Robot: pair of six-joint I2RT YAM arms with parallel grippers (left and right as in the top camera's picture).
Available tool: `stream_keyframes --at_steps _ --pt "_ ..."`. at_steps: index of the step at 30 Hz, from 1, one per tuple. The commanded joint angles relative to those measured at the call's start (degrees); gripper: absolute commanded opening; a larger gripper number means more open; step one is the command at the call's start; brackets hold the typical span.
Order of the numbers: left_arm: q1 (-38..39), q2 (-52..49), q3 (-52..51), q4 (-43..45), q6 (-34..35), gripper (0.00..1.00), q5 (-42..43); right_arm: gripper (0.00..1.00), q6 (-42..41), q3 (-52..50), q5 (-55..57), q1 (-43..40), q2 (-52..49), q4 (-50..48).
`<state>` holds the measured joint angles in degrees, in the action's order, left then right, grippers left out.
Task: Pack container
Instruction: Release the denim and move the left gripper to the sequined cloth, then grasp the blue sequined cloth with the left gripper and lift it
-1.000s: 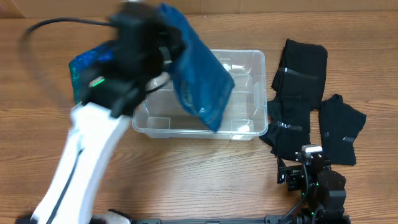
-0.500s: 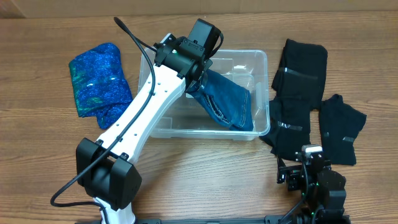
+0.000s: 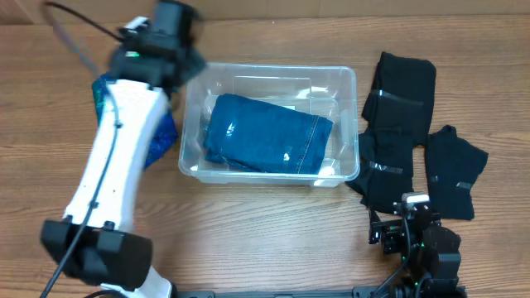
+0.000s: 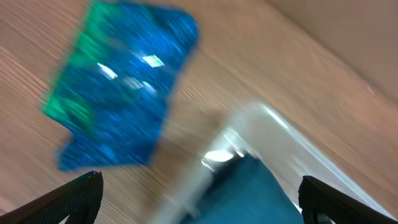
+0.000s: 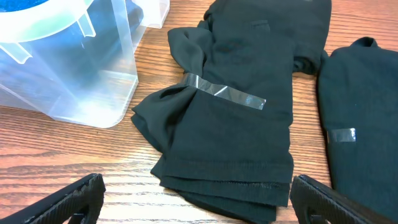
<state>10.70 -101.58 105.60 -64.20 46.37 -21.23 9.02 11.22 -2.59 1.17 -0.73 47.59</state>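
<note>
Container [image 3: 344,124]: clear plastic, rounded corners

Left gripper [image 4: 199,200] spread wide, right gripper [image 5: 198,198] likewise

Clear glossy plastic container [image 3: 348,124]; denim jeans [image 3: 265,132]; woodgrain table [image 3: 248,232].

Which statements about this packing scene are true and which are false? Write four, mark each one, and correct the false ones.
1. The folded denim garment lies inside the container. True.
2. The left gripper grips the sparkly blue-green cloth. False: it is open and empty; the cloth lies on the table, outside the container.
3. The long black garment and the smaller black garment lie outside the container. True.
4. The right gripper is shut on a black garment. False: it is open and holds nothing.
</note>
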Motion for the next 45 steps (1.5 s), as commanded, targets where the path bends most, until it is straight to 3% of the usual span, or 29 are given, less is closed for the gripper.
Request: stream_keyframes --at_steps 1,3,8,10,15,19,20,23,24,29,31,36,40,45 --pt "-11.7 -1.5 1.3 -0.1 -14.1 1.0 7.2 1.0 0.0 0.0 -0.1 -0.2 0.5 -0.3" --pt "-19.0 -4.7 1.3 0.0 -16.9 1.0 14.5 1.0 0.0 0.0 -0.1 -0.2 0.5 -0.3" --pt "-35.0 -16.9 1.3 1.8 -31.4 1.0 31.5 1.0 0.0 0.0 -0.1 -0.2 0.5 -0.3" --pt "-38.5 -22.6 1.3 3.8 -42.9 1.0 42.8 1.0 0.0 0.0 -0.1 -0.2 0.5 -0.3" --pt "-39.5 -30.4 1.3 10.0 -51.4 1.0 53.1 1.0 0.0 0.0 -0.1 -0.2 0.5 -0.3" --pt "-38.4 -34.6 1.3 12.1 -51.3 1.0 53.0 1.0 0.0 0.0 -0.1 -0.2 0.5 -0.3" --pt "-38.3 -35.7 1.3 12.2 -50.3 0.88 52.3 1.0 0.0 0.0 -0.1 -0.2 0.5 -0.3" --pt "-38.3 -37.2 1.3 11.0 -47.4 0.12 52.4 1.0 0.0 0.0 -0.1 -0.2 0.5 -0.3" --pt "-38.3 -37.2 1.3 10.4 -47.4 0.04 52.7 1.0 0.0 0.0 -0.1 -0.2 0.5 -0.3" --pt "-38.5 -30.5 6.9 0.8 -48.1 0.04 59.6 1.0 0.0 0.0 -0.1 -0.2 0.5 -0.3" --pt "-38.2 -24.2 10.9 -4.3 -48.1 0.04 65.0 1.0 0.0 0.0 -0.1 -0.2 0.5 -0.3" --pt "-35.0 -5.3 14.6 -10.9 -48.1 0.04 66.3 1.0 0.0 0.0 -0.1 -0.2 0.5 -0.3" --pt "-25.0 4.6 14.6 -12.2 -47.5 0.04 66.3 1.0 0.0 0.0 -0.1 -0.2 0.5 -0.3" --pt "-7.6 2.9 14.6 -10.5 -47.5 0.04 62.1 1.0 0.0 0.0 -0.1 -0.2 0.5 -0.3"
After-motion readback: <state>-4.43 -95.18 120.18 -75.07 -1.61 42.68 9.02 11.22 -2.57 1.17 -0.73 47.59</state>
